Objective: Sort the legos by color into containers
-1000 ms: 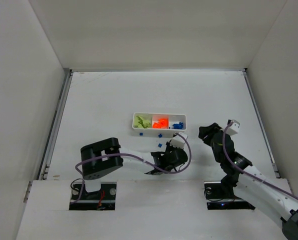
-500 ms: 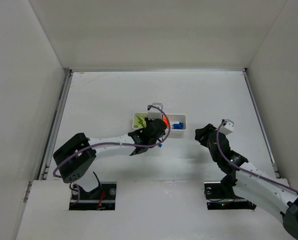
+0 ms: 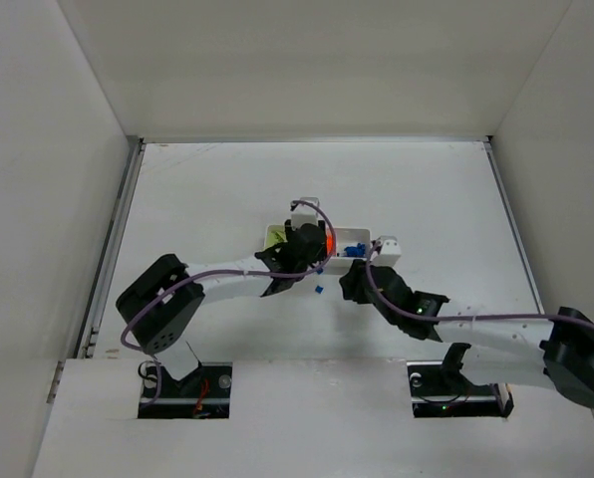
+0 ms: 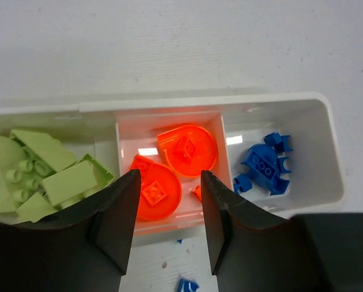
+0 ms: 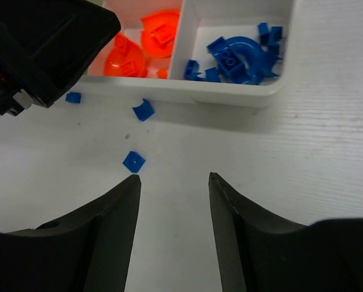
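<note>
Most of the sorting looks done. The white tray (image 4: 273, 102) holds lime green bricks (image 4: 41, 170) in its left compartment, orange pieces (image 4: 184, 149) in the middle one and blue bricks (image 4: 264, 164) in the right one, with no colours mixed as far as can be seen. What is left are three loose blue bricks on the table (image 5: 303, 170), all just on the near side of the tray: one (image 5: 133, 161) nearest the right gripper (image 5: 172, 182), another (image 5: 143, 109) beside the tray wall, a third (image 5: 74, 97) further left. The right gripper's fingers are apart and empty. The left gripper (image 4: 168, 182) hangs over the orange compartment, fingers parted, holding nothing.
</note>
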`<state>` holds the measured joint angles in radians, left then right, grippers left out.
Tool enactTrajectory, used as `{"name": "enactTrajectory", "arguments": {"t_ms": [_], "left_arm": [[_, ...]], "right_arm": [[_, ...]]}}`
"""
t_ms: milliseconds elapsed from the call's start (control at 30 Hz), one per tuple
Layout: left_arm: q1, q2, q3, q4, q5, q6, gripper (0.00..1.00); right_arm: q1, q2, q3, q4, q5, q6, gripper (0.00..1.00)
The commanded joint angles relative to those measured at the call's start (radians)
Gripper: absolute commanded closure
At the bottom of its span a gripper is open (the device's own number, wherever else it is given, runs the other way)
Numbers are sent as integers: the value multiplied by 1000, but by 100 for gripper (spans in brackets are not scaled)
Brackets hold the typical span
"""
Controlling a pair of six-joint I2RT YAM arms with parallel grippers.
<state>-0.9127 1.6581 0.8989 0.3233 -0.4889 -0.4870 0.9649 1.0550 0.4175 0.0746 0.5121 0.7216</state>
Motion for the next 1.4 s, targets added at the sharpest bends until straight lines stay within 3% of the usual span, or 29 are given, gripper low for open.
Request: {"name": "enactTrajectory", "arguments": {"t_ms": [0,267,533,800,1067,1367], "left_arm": [[5,-150,-73,13,-8,-12,59],[-16,-483,-374,-42,-33,-99,74],[-8,-615,-537,-113,-33,-203,73],[-28,-474,-496,-93,-33,-202,62],[-16,-357,-433,-72,-77,-191,57],[30,-203,-347,-4,-96,-156,57]], "right_arm": [[28,109,93,86,25,-25,45],[-21,358,207,149,23,-34,52],[-96,526,340,200,3,-82,52],[-134,639,449,231,-15,-93,50],[-114,519,302,274,-55,-125,40],[-84,454,179,335,-37,-50,42]]}}
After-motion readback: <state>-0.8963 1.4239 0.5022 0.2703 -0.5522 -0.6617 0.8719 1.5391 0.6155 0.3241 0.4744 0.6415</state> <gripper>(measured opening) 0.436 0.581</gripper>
